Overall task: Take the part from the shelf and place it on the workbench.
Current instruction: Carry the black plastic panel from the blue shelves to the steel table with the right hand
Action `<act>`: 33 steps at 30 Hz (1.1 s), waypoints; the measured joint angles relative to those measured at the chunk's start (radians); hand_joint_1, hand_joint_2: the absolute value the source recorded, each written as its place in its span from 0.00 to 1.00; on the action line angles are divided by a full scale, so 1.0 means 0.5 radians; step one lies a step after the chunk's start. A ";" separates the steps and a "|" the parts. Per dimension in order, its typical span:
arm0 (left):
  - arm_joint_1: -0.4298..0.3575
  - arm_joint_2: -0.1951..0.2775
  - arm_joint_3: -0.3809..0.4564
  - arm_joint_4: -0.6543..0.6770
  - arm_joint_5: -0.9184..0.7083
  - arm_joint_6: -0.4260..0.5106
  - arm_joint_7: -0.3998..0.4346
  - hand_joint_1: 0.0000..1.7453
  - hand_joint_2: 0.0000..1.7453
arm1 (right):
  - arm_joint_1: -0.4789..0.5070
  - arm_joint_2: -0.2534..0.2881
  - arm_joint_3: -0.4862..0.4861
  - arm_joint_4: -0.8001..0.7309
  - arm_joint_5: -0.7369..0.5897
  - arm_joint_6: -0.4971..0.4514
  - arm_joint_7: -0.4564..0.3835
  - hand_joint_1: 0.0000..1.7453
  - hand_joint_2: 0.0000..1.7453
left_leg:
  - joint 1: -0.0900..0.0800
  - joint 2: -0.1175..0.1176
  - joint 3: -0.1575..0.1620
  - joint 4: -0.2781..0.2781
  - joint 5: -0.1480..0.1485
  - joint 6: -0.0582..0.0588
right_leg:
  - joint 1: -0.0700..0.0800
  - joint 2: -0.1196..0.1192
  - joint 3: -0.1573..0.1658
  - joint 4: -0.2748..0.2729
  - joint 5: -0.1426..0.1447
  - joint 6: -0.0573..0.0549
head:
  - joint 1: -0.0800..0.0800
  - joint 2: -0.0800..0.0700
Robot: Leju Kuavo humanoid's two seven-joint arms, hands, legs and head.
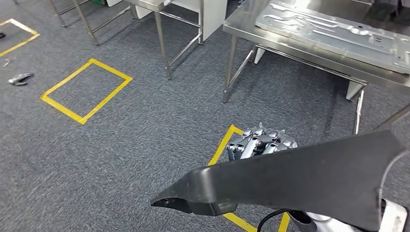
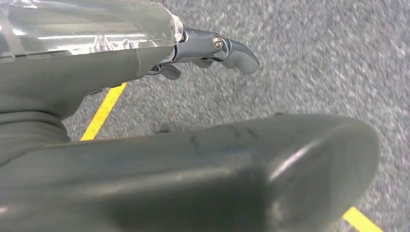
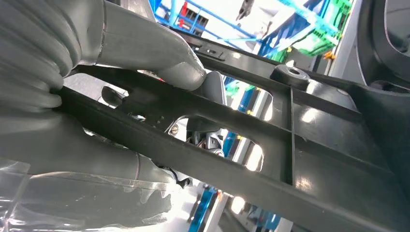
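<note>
Long dark grey moulded plastic part (image 1: 290, 181) lies crosswise, low before the camera, the right hand's fingers (image 1: 261, 142) clamped on it, the steel counter (image 1: 241, 24) well apart ahead-right.

The long dark plastic part (image 1: 300, 179) is carried low across the front — the left hand (image 1: 261, 143) just behind its upper edge. Beyond stands the steel workbench (image 1: 241, 24), a flat metal panel (image 1: 333, 31) lying on it; taped floor square (image 1: 86, 90) sits left.
</note>
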 joint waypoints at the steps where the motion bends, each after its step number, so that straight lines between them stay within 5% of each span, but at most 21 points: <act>1: -0.003 -0.001 0.001 0.000 0.000 -0.003 -0.002 0.00 0.00 | 0.008 0.002 -0.002 0.003 0.005 0.012 -0.002 0.98 1.00 | 0.002 0.003 0.008 -0.001 -0.007 -0.010 | -0.008 0.023 0.007 -0.011 0.006 -0.005 | 0.000 0.000; 3: -0.007 -0.003 0.001 0.000 -0.001 -0.014 -0.010 0.00 0.00 | 0.020 0.015 -0.008 0.008 0.019 0.043 -0.008 0.98 1.00 | 0.006 -0.072 -0.009 0.065 -0.059 -0.028 | -0.025 0.068 0.028 -0.042 0.019 -0.021 | -0.003 0.000; 5: 0.000 -0.005 0.002 0.000 -0.004 -0.022 -0.017 0.00 0.00 | 0.029 0.036 -0.013 0.015 0.032 0.070 -0.016 0.98 1.00 | 0.014 -0.175 -0.111 0.277 -0.168 -0.038 | -0.030 0.113 0.036 -0.052 0.024 -0.032 | -0.006 0.000; 7: 0.012 -0.005 0.003 0.000 -0.008 -0.025 -0.022 0.00 0.00 | 0.050 0.054 -0.017 0.024 0.045 0.092 -0.021 0.98 1.00 | 0.017 -0.204 -0.227 0.492 -0.236 -0.047 | -0.031 0.169 0.034 -0.048 0.023 -0.037 | -0.007 0.000; 8: 0.015 -0.005 0.004 0.000 -0.011 -0.025 -0.024 0.00 0.00 | 0.061 0.060 -0.019 0.027 0.052 0.102 -0.022 0.98 1.00 | 0.019 -0.207 -0.245 0.509 -0.214 -0.052 | -0.033 0.198 0.034 -0.043 0.022 -0.035 | -0.007 0.000; 11: 0.014 -0.005 0.011 0.000 -0.014 -0.024 -0.029 0.00 0.00 | 0.083 0.085 -0.028 0.030 0.068 0.133 -0.022 0.98 1.00 | 0.040 -0.273 -0.127 0.216 -0.027 -0.069 | -0.043 0.280 0.025 -0.006 0.004 -0.011 | -0.007 0.000; 14: 0.011 -0.006 0.022 0.000 -0.014 -0.023 -0.031 0.00 0.00 | 0.092 0.108 -0.039 0.032 0.077 0.153 -0.024 0.98 1.00 | 0.046 -0.358 -0.052 0.048 0.004 -0.045 | -0.045 0.344 -0.006 0.030 -0.006 0.023 | -0.005 0.000; 16: 0.006 -0.007 0.027 0.000 -0.014 -0.023 -0.031 0.00 0.00 | 0.099 0.114 -0.049 0.033 0.082 0.156 -0.024 0.98 1.00 | 0.040 -0.321 -0.048 0.039 0.012 -0.013 | -0.054 0.366 -0.017 0.027 0.001 0.047 | -0.006 0.000; 18: 0.002 -0.009 0.029 0.000 -0.016 -0.021 -0.032 0.00 0.00 | 0.102 0.115 -0.061 0.033 0.087 0.172 -0.025 0.98 1.00 | 0.040 -0.279 -0.040 0.024 0.021 0.016 | -0.053 0.286 -0.044 0.084 -0.033 0.068 | 0.000 0.000; 20: 0.007 -0.010 0.033 0.000 -0.023 -0.013 -0.031 0.00 0.00 | 0.103 0.124 -0.076 0.035 0.092 0.205 -0.025 0.98 1.00 | 0.036 -0.229 -0.034 0.016 0.021 0.033 | -0.052 0.172 -0.142 0.285 -0.137 0.082 | 0.007 0.000; 22: 0.014 -0.009 0.037 0.000 -0.031 0.001 -0.025 0.00 0.00 | 0.105 0.134 -0.092 0.041 0.094 0.235 -0.024 0.98 1.00 | 0.031 -0.176 -0.032 0.016 0.016 0.039 | -0.059 0.136 -0.258 0.506 -0.217 0.090 | 0.008 0.000; 23: 0.014 -0.009 0.040 0.000 -0.035 0.007 -0.022 0.00 0.00 | 0.106 0.137 -0.098 0.043 0.095 0.246 -0.022 0.98 1.00 | 0.029 -0.151 -0.030 0.016 0.012 0.040 | -0.061 0.129 -0.280 0.542 -0.211 0.090 | 0.008 0.000; 25: 0.010 -0.009 0.045 0.000 -0.037 0.006 -0.012 0.00 0.00 | 0.106 0.141 -0.112 0.045 0.094 0.257 -0.015 0.98 1.00 | 0.028 -0.106 -0.017 0.016 0.001 0.035 | -0.059 0.105 -0.207 0.399 -0.104 0.080 | 0.008 0.000; 27: 0.006 -0.010 0.049 0.000 -0.037 -0.003 -0.002 0.00 0.00 | 0.099 0.144 -0.125 0.045 0.091 0.262 -0.004 0.98 1.00 | 0.023 -0.067 0.002 0.016 -0.014 0.021 | -0.037 0.018 -0.073 0.142 -0.007 0.056 | 0.008 0.000; 29: 0.005 -0.010 0.054 0.000 -0.037 -0.012 0.005 0.00 0.00 | 0.092 0.147 -0.137 0.045 0.087 0.264 0.004 0.98 1.00 | 0.015 -0.028 0.016 0.011 -0.026 0.004 | -0.012 -0.028 -0.017 0.023 0.010 0.034 | 0.007 0.000; 31: 0.001 -0.010 0.060 0.000 -0.037 -0.020 0.007 0.00 0.00 | 0.091 0.149 -0.148 0.044 0.084 0.264 0.005 0.98 1.00 | 0.009 0.014 0.032 0.000 -0.035 -0.014 | -0.012 0.019 -0.016 0.011 0.014 0.018 | 0.005 0.000; 33: -0.007 -0.010 0.063 0.000 -0.037 -0.027 0.007 0.00 0.00 | 0.089 0.151 -0.155 0.045 0.083 0.264 0.005 0.98 1.00 | 0.012 -0.039 0.027 0.043 -0.070 -0.033 | -0.027 0.065 0.001 -0.015 0.023 0.000 | 0.003 0.000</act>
